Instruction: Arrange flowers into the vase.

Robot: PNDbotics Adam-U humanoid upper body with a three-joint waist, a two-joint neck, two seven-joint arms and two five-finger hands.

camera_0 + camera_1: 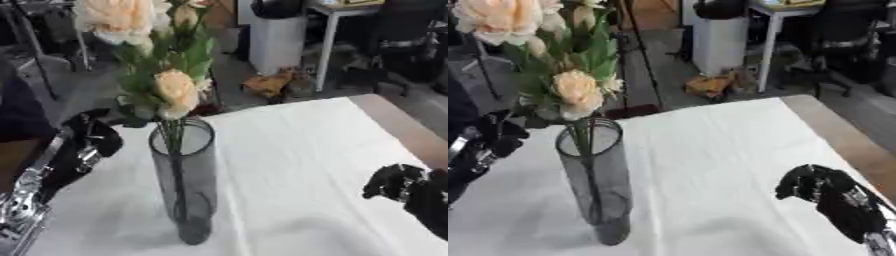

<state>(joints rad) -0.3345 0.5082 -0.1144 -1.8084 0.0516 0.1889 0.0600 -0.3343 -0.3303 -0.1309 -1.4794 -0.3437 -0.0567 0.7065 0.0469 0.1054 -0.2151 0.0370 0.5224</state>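
Note:
A tall smoky glass vase (185, 180) stands upright on the white cloth, left of centre. Pale peach flowers (176, 89) with green leaves rise out of its mouth, and their stems run down inside the glass. A larger cream bloom (115, 17) tops the bunch at the upper left. My left hand (90, 137) hangs just left of the vase rim, fingers curled, apart from the glass and holding nothing that I can see. My right hand (811, 184) hovers low at the right over the cloth, fingers curled, with nothing in it.
The white tablecloth (297, 150) covers the table; a bare wooden strip (842, 135) runs along its right edge. Beyond the far edge lie a white cabinet (276, 40), a brown object on the floor (269, 84) and stand legs.

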